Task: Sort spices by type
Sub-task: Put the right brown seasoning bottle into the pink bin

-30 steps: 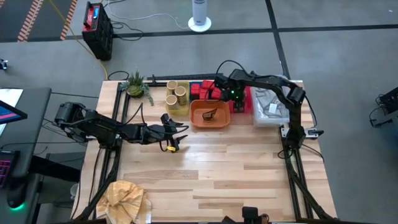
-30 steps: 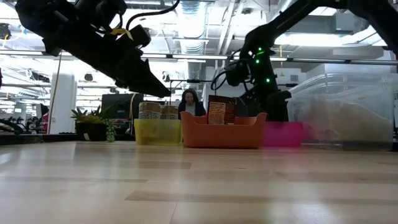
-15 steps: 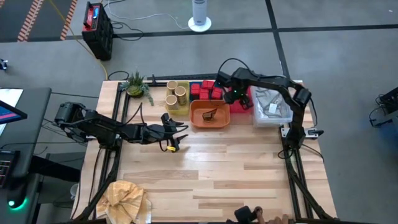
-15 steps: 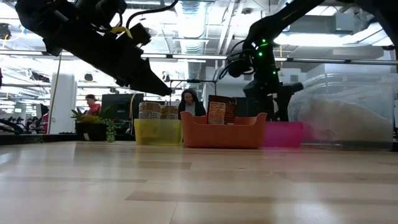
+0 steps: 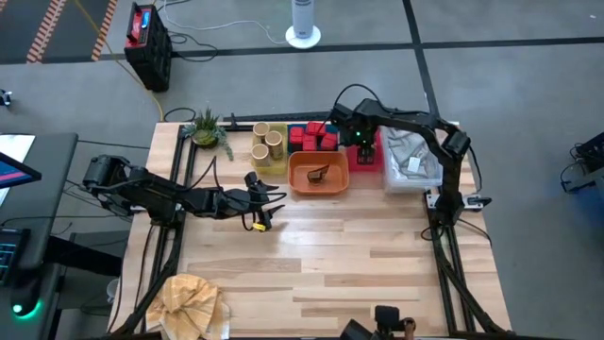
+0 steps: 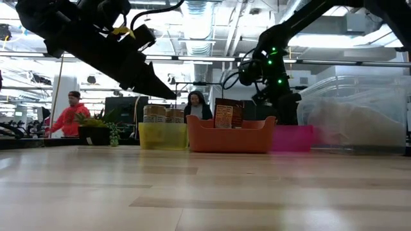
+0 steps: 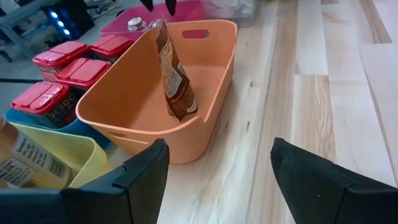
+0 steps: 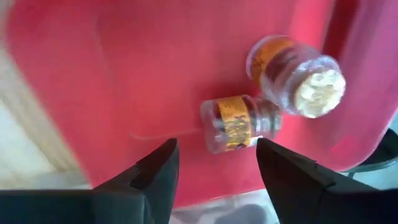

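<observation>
Four trays stand in a row at the table's far side. The yellow tray point(image 5: 269, 162) holds tan jars point(image 5: 268, 142). Red tins point(image 7: 61, 62) fill the blue tray point(image 5: 311, 127). A dark brown packet point(image 7: 174, 74) leans on the wall of the orange tray point(image 7: 211, 43). Two small clear shakers lie in the pink tray point(image 8: 143, 68): one point(image 8: 239, 124) on its side, the other point(image 8: 298, 74) turned with its top toward the camera. My right gripper point(image 8: 214, 180) hangs open above them, pointing down. My left gripper point(image 7: 217, 180) hovers open, near-level, in front of the orange tray.
A clear bin point(image 5: 411, 161) with crumpled plastic stands right of the pink tray. A green spiky plant point(image 5: 206, 127) sits at the far left corner, and a yellow crumpled cloth point(image 5: 189, 300) lies at the near left corner. Bare wood point(image 5: 359, 255) fills the table's middle and near side.
My right gripper has shifted slightly over the pink tray toward the table's far side and a little up, staying open. My left gripper has kept its place.
</observation>
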Controlling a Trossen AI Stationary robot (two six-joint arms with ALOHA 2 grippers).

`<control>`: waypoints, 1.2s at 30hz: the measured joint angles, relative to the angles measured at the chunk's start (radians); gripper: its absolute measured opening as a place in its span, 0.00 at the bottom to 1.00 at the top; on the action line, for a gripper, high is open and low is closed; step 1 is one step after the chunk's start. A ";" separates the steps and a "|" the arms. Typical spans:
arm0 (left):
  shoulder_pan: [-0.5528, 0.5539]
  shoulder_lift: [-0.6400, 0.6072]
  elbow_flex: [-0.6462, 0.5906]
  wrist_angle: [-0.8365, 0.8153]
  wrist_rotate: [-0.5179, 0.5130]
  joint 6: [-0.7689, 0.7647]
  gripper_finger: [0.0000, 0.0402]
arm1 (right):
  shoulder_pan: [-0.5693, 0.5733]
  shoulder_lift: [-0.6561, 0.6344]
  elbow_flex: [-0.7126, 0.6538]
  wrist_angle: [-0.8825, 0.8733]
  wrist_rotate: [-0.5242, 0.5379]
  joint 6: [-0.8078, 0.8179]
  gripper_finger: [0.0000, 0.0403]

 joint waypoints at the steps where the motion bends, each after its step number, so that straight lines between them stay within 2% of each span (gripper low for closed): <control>1: 0.000 0.000 0.000 0.000 0.000 0.000 0.67 | -0.005 0.000 0.000 0.001 -0.005 -0.002 0.65; 12: 0.000 0.000 0.000 0.013 0.000 0.025 0.67 | -0.028 0.000 0.000 0.054 -0.005 -0.110 0.98; 24: 0.000 0.000 0.000 0.009 0.000 0.034 0.67 | -0.033 0.028 0.000 0.054 -0.003 -0.137 0.96; 30: 0.000 0.000 0.000 0.007 0.000 0.035 0.67 | -0.008 0.098 0.001 0.050 0.096 -0.184 0.96; 36: 0.000 0.000 0.000 0.006 0.000 0.046 0.67 | -0.035 0.115 0.004 0.031 0.072 -0.158 0.96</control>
